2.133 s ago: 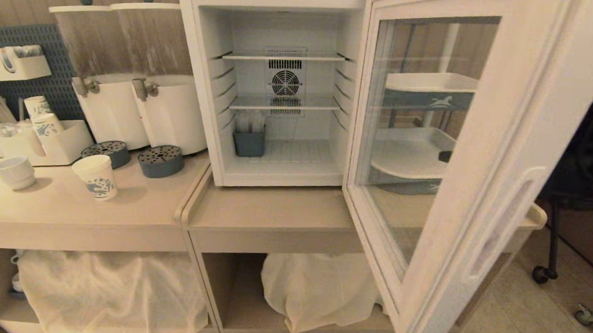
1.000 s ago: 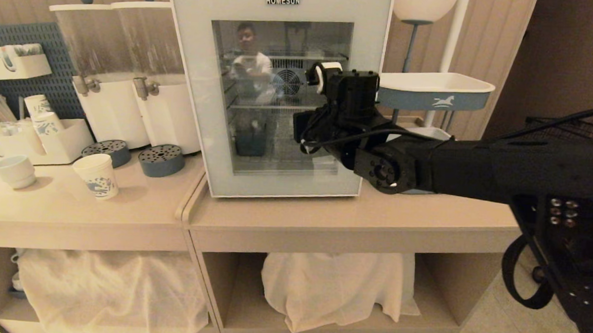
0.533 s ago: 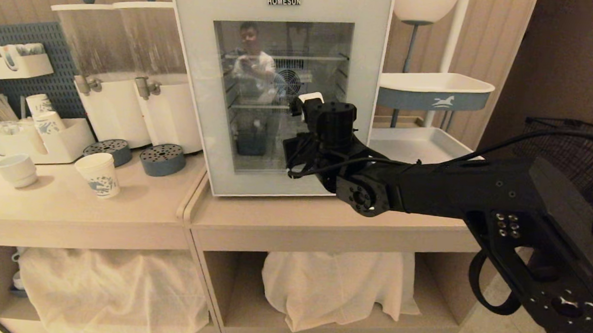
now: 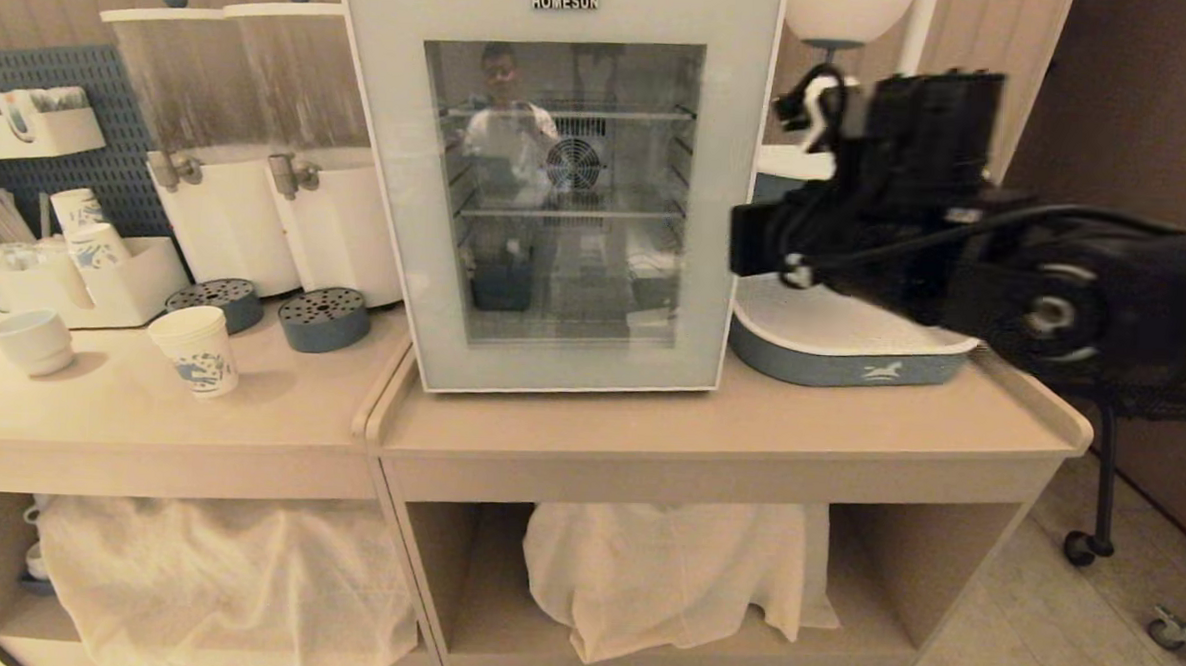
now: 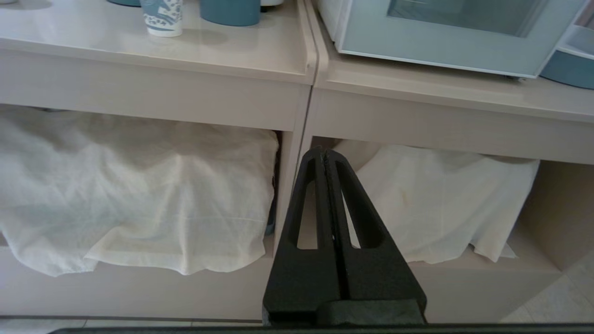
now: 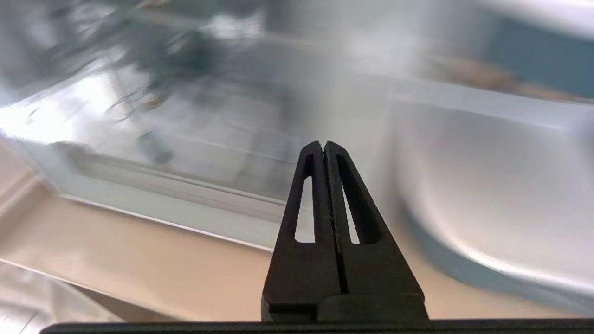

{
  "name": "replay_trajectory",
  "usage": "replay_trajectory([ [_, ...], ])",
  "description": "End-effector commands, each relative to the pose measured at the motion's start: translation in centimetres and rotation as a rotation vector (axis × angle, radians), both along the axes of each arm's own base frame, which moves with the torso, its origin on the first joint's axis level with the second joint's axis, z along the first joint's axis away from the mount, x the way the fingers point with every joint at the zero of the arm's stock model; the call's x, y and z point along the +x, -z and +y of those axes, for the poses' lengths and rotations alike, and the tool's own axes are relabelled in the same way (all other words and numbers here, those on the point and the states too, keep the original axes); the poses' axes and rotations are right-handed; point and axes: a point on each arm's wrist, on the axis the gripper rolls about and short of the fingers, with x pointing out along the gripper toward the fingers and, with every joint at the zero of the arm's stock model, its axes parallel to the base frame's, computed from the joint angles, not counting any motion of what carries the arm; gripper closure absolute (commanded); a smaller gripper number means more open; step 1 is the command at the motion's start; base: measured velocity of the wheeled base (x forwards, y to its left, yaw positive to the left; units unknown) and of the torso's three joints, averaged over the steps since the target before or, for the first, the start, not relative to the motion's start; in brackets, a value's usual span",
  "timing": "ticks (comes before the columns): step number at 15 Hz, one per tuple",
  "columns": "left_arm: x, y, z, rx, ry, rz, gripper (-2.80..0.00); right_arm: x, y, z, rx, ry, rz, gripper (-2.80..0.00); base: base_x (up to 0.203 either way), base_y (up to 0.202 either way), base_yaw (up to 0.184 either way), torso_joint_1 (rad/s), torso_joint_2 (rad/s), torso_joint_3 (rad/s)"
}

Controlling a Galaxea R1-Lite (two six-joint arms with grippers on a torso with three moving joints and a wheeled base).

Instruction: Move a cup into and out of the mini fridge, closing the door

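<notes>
Glass door (image 4: 559, 191) flush on mini fridge (image 4: 756, 40) (cup (image 4: 195, 353) outside).

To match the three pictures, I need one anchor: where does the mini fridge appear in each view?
Head view: the mini fridge stands top centre on the counter, door shut.
Left wrist view: only its lower front edge shows, upper right in the picture.
Right wrist view: its blurred glass front fills the picture's upper left.
Shared landmark: the blue-sided tray beside the fridge, seen in all three.
</notes>
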Motion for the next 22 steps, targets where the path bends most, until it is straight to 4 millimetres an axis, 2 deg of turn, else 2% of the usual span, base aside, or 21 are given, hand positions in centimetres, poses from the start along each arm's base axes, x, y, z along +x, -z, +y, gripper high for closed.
replay_trajectory([
  [1, 0.3, 1.1, 0.0, -0.001, 0.001, 0.036, 0.00, -5.8, -4.9, -6.7, 0.060, 0.069, -0.111, 0.00, 0.000, 0.000, 0.000, 0.000, 0.00, 0.000],
  [3, 0.3, 1.1, 0.0, -0.001, 0.000, 0.036, 0.00, -9.5, -5.9, -12.2, 0.085, 0.172, -0.149, 0.00, 0.000, 0.000, 0.000, 0.000, 0.00, 0.000],
  [5, 0.3, 1.1, 0.0, -0.001, 0.000, 0.036, 0.00, -14.4, -6.6, -15.8, 0.130, 0.267, -0.196, 0.00, 0.000, 0.000, 0.000, 0.000, 0.00, 0.000],
  [9, 0.3, 1.1, 0.0, -0.001, 0.000, 0.036, 0.00, -25.6, -6.4, -17.9, 0.262, 0.315, -0.250, 0.00, 0.000, 0.000, 0.000, 0.000, 0.00, 0.000],
  [11, 0.3, 1.1, 0.0, -0.001, 0.000, 0.036, 0.00, -31.0, -5.0, -18.4, 0.335, 0.341, -0.232, 0.00, 0.000, 0.000, 0.000, 0.000, 0.00, 0.000],
  [13, 0.3, 1.1, 0.0, -0.001, 0.000, 0.036, 0.00, -35.1, -3.0, -18.7, 0.405, 0.373, -0.208, 0.00, 0.000, 0.000, 0.000, 0.000, 0.00, 0.000],
  [16, 0.3, 1.1, 0.0, -0.001, 0.000, 0.036, 0.00, -39.1, 0.4, -18.6, 0.457, 0.395, -0.207, 0.00, 0.000, 0.000, 0.000, 0.000, 0.00, 0.000],
  [19, 0.3, 1.1, 0.0, -0.001, 0.000, 0.036, 0.00, -41.9, 4.8, -18.4, 0.446, 0.311, -0.251, 0.00, 0.000, 0.000, 0.000, 0.000, 0.00, 0.000],
  [20, 0.3, 1.1, 0.0, -0.001, 0.001, 0.036, 0.00, -42.2, 6.9, -18.3, 0.422, 0.285, -0.274, 0.00, 0.000, 0.000, 0.000, 0.000, 0.00, 0.000],
  [22, 0.3, 1.1, 0.0, -0.001, 0.000, 0.036, 0.00, -40.1, 10.5, -18.3, 0.378, 0.277, -0.277, 0.00, 0.000, 0.000, 0.000, 0.000, 0.00, 0.000],
])
